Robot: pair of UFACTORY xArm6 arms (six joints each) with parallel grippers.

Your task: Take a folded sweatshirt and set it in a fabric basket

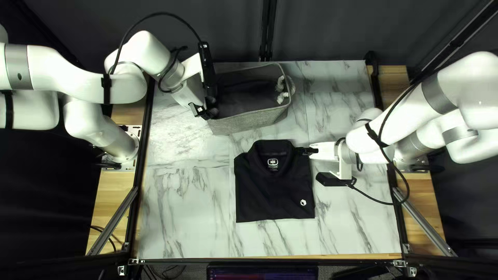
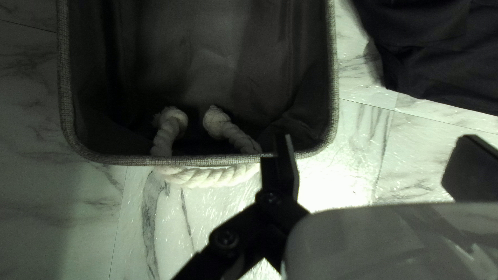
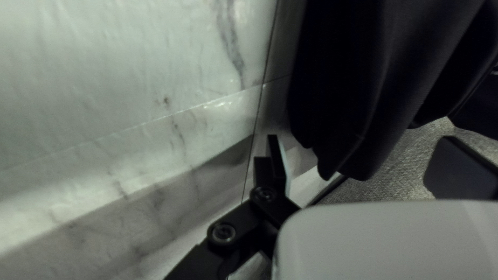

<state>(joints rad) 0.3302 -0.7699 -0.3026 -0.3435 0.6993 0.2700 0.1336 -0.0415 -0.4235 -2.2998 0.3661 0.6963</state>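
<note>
The folded black collared shirt [image 1: 275, 189], midway between the worktop's [image 1: 187, 223] side edges, should handle light and limp, so the left gripper [image 2: 376, 142] and right gripper [image 3: 363, 139], both spread wide, would best pinch every layer at opposite sides against unfolding.

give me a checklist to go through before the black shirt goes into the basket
1. Shirt neatly folded: ok, a compact shape with its collar toward the table's far side.
2. Basket mouth uncovered: ok, it faces up.
3. Right gripper closed on the shirt: not ok, its fingers stand wide apart.
4. Left gripper closed on the basket rim: not ok, it is open at the rim.
5. Left finger touching the rim: cannot tell, they overlap in the wrist view.
</note>
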